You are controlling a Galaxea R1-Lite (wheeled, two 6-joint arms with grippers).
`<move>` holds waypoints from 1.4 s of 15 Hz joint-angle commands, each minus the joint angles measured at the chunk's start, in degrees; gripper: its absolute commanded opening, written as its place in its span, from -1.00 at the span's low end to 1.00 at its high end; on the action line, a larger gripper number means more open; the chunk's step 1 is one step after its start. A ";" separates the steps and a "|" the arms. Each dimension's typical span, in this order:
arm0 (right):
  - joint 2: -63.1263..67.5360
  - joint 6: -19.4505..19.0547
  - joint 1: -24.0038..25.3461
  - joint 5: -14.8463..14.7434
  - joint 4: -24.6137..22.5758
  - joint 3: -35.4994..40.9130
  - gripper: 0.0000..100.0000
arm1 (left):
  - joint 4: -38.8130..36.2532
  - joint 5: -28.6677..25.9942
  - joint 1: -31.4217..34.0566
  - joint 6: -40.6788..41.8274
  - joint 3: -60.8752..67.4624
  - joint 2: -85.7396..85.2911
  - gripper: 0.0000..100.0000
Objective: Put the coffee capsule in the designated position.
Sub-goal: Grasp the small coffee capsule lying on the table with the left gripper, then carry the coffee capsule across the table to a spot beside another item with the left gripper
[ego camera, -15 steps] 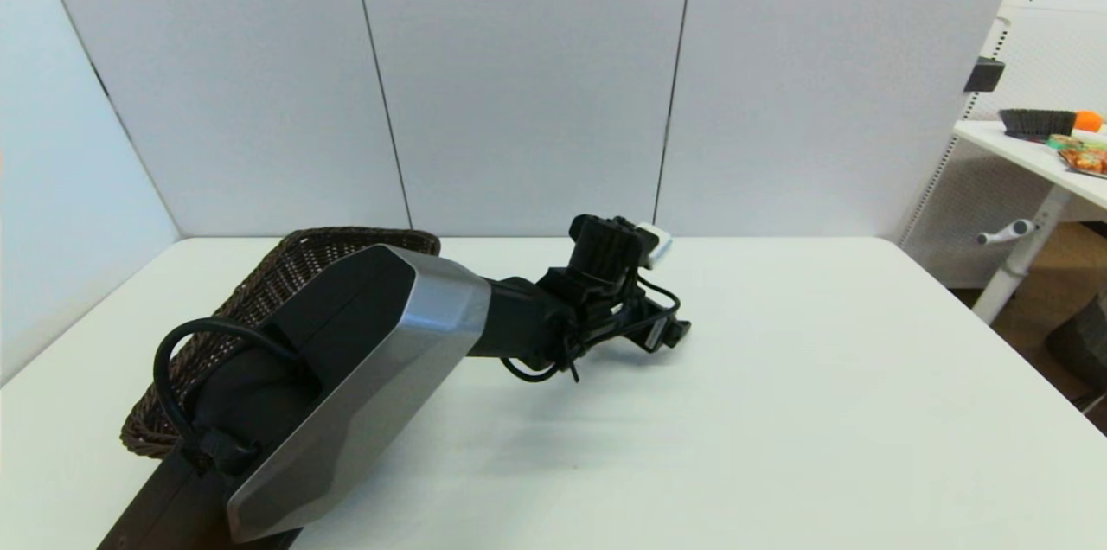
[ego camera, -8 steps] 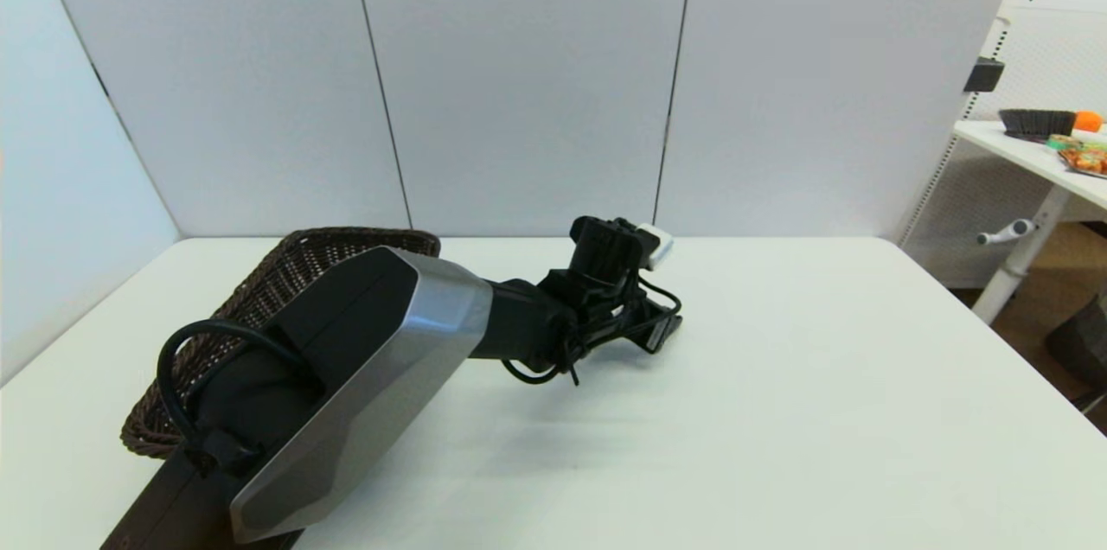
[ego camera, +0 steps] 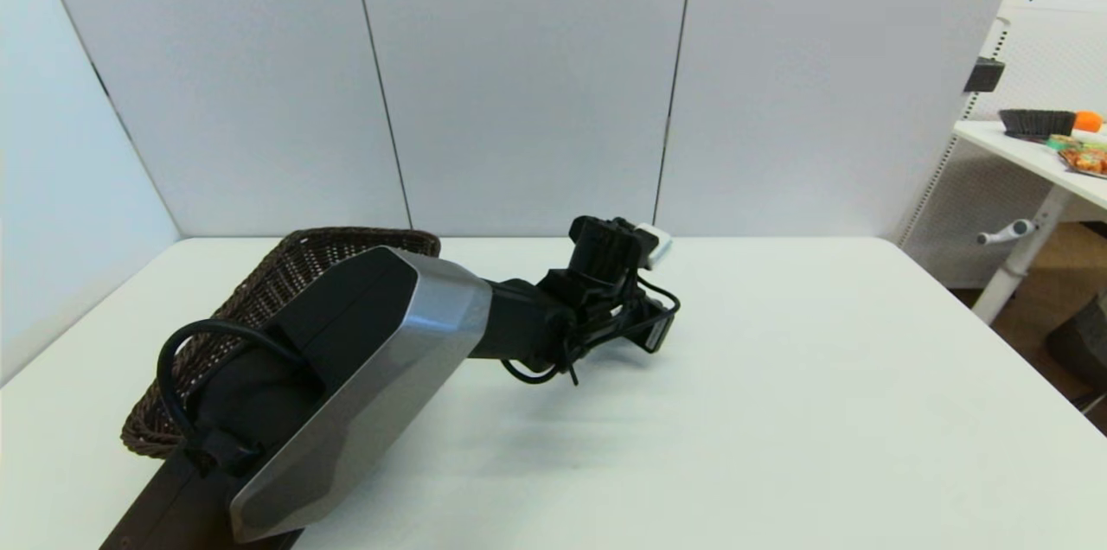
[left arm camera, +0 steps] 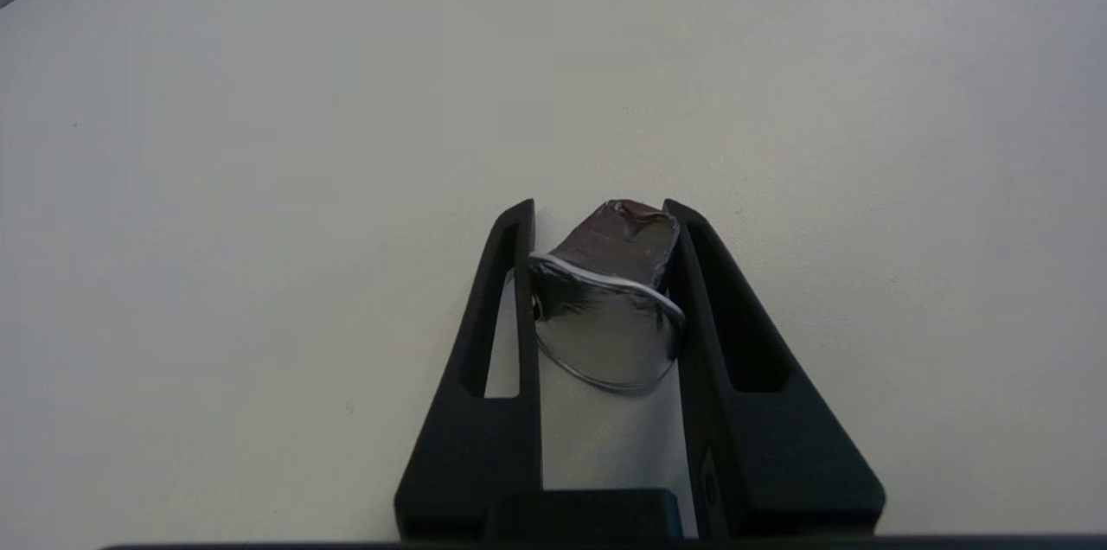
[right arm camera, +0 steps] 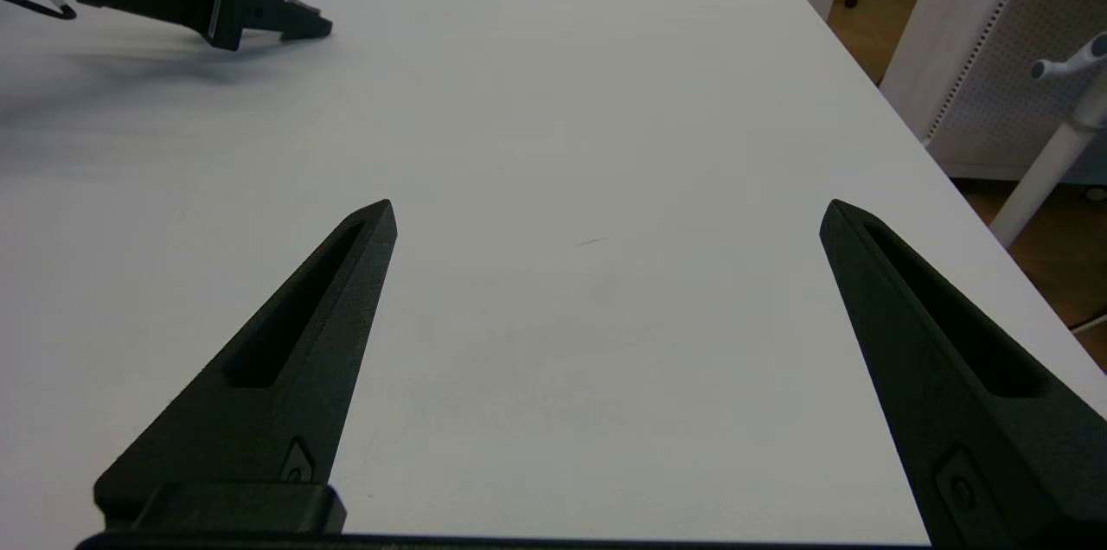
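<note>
Silvery capsule (left arm camera: 614,290) clamped in left gripper (left arm camera: 601,213), long axis along fingers | basket (ego camera: 259,299) behind the gripper, on the arm's side | right gripper (right arm camera: 605,213) spread, idle, farther from basket

Wide white surface (ego camera: 778,412) is lying open from 12 to 6 o'clock of the left pincer (ego camera: 662,332). A wicker basket (ego camera: 259,290) is blocking the 9 o'clock side, with wall panels (ego camera: 519,83) closing off 12 o'clock.
</note>
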 commanded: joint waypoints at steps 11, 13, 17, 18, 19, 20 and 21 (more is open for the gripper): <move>0.07 -0.05 0.00 0.02 0.00 0.00 1.00 | 1.80 5.86 3.90 1.47 4.83 -30.07 -1.00; 0.07 -0.05 0.00 0.02 0.00 0.00 1.00 | 4.17 7.09 8.73 2.88 7.12 -38.16 -1.00; 0.07 -0.05 0.00 0.02 0.00 0.00 1.00 | 12.61 6.83 24.82 7.62 10.46 -50.99 -1.00; 0.07 -0.05 0.00 0.02 0.00 0.00 1.00 | 13.49 6.83 29.57 7.80 12.66 -53.19 -1.00; 0.07 -0.05 0.00 0.02 0.00 0.00 1.00 | 14.02 6.83 33.61 7.71 15.73 -55.38 -1.00; 0.07 -0.05 0.00 0.02 0.00 0.00 1.00 | 14.28 6.83 38.53 7.62 19.60 -57.85 -1.00; 0.07 -0.05 0.00 0.02 0.00 0.00 1.00 | 14.37 6.83 42.57 7.53 22.94 -59.60 -1.00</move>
